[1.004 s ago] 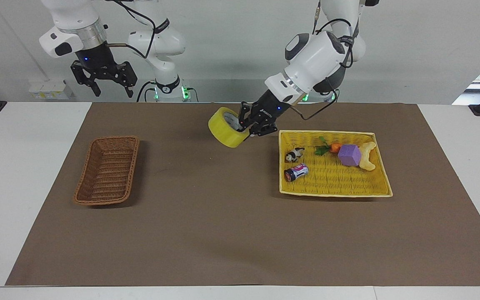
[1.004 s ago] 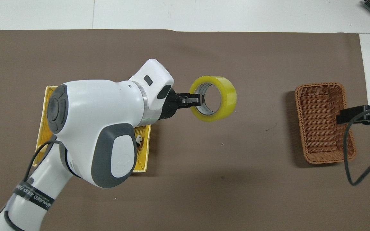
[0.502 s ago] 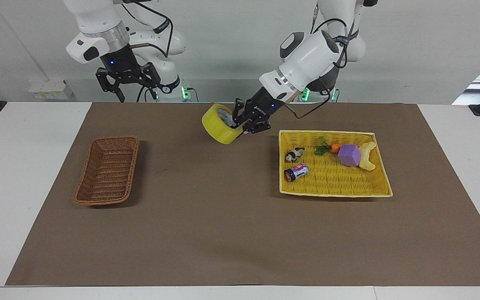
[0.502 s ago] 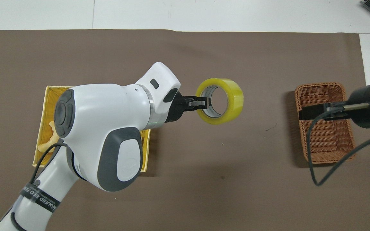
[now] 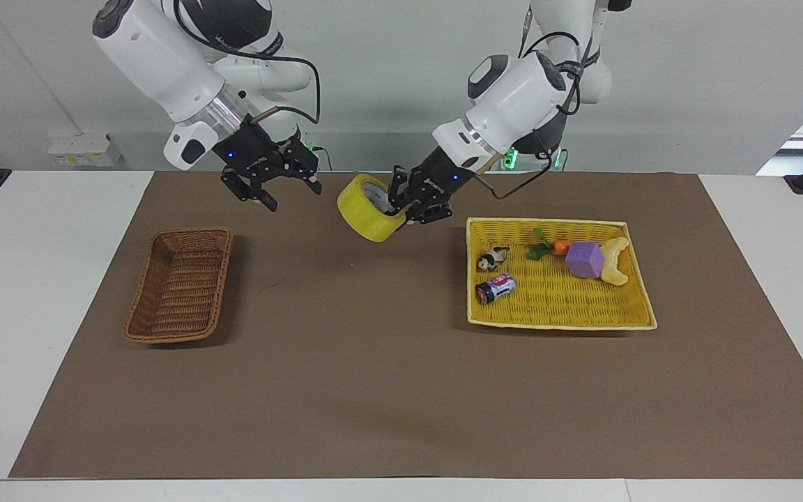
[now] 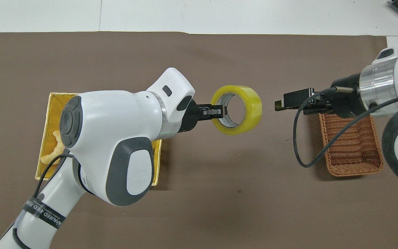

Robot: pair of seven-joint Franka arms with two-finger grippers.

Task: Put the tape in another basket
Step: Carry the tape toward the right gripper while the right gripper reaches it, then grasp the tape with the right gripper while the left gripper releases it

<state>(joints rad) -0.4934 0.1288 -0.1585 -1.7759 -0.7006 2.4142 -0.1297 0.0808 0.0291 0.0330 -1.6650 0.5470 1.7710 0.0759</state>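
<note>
My left gripper [image 5: 401, 209] is shut on the rim of the yellowish tape roll [image 5: 365, 215] and holds it up in the air over the brown mat, between the two baskets. In the overhead view the left gripper [image 6: 219, 111] has one finger inside the tape's [image 6: 252, 108] white core. My right gripper [image 5: 288, 194] is open and empty in the air, a short way from the tape on the side of the brown wicker basket [image 5: 178, 286]. In the overhead view the right gripper [image 6: 279, 105] points at the tape, and the right arm covers part of the empty wicker basket [image 6: 352, 154].
The yellow woven tray [image 5: 562, 324] lies toward the left arm's end, mostly under my left arm in the overhead view [image 6: 51, 100]. It holds a small can [image 5: 495, 288], a purple block [image 5: 585, 259], a toy carrot [image 5: 560, 246], a small cow figure [image 5: 492, 259] and a pale yellow toy [image 5: 616, 261].
My right arm has swung in from the table's end to the middle and lowered, its open gripper now close to the tape. My left gripper carried the tape slightly toward it, then held still.
</note>
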